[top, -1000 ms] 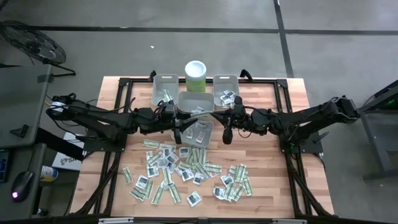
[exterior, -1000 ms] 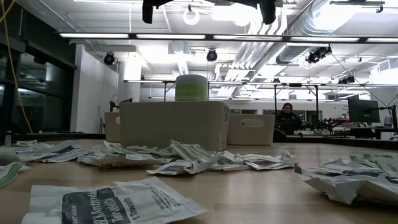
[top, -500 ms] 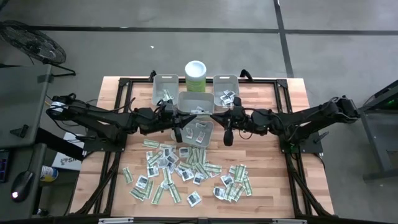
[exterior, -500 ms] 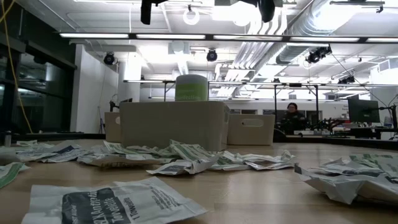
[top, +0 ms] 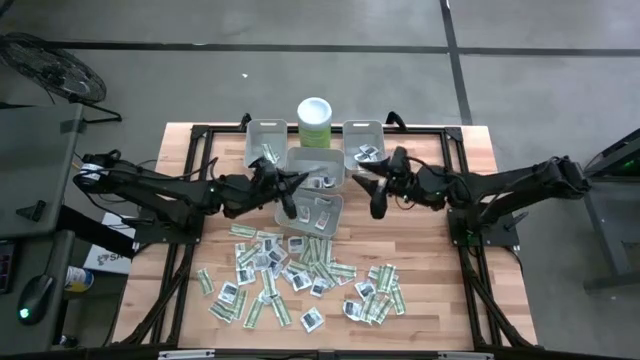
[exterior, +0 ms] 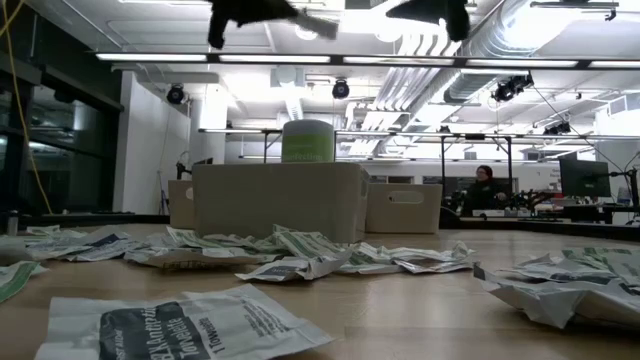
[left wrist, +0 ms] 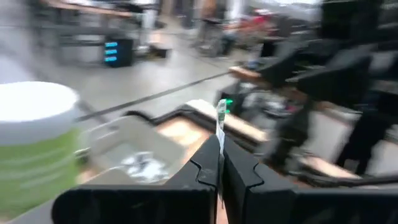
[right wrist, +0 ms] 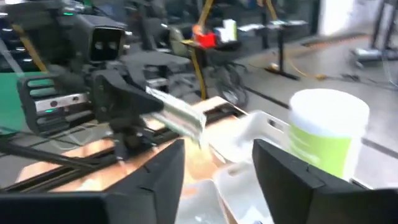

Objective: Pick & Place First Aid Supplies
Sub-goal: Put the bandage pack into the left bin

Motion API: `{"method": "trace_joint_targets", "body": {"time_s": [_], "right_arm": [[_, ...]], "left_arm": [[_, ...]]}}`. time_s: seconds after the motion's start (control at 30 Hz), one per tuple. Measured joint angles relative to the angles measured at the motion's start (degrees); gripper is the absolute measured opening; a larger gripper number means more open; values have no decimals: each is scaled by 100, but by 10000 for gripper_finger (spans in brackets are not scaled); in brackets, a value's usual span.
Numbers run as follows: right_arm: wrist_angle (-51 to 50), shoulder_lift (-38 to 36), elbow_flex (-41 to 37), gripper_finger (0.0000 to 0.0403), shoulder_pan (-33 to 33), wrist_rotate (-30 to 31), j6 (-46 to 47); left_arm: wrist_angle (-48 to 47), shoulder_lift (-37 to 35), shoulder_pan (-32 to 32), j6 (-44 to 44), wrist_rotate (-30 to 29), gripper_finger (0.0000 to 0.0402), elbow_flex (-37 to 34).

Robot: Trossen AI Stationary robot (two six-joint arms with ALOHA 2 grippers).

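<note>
Left wrist view shows the left end effector (left wrist: 220,171) pressed together on a narrow pale strip packet (left wrist: 220,127) that stands edge-up between its fingers, a pinch suited to so thin a thing. It hangs over the grey bins (top: 314,180), probably so the packet can drop into one. Beside it, the right end effector (top: 377,205) stands spread and empty, seemingly having no packet to carry. Most first aid supplies (top: 290,272) lie scattered on the desk (top: 450,290) below both.

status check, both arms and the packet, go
Left gripper shut on packet strip, above centre bin. Right gripper open, empty, alongside. Nothing blocking.
</note>
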Motion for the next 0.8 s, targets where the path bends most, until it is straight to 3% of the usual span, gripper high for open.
{"method": "trace_joint_targets", "body": {"time_s": [0.1,0.37,0.53,0.8], "right_arm": [[-493,-185,0,210,-75,8,117],[-1015,-294,0,220,-150,9,131],[-1154,-294,0,221,-150,181,131],[-1195,-294,0,220,-150,737,317]], "left_arm": [[-593,-103,251,-381,-226,1,-2],[-2421,-216,1293,-1819,-34,0,-5],[-3344,-229,2012,-2553,441,0,-7],[-4005,-190,3303,-2702,1190,0,-7]]}}
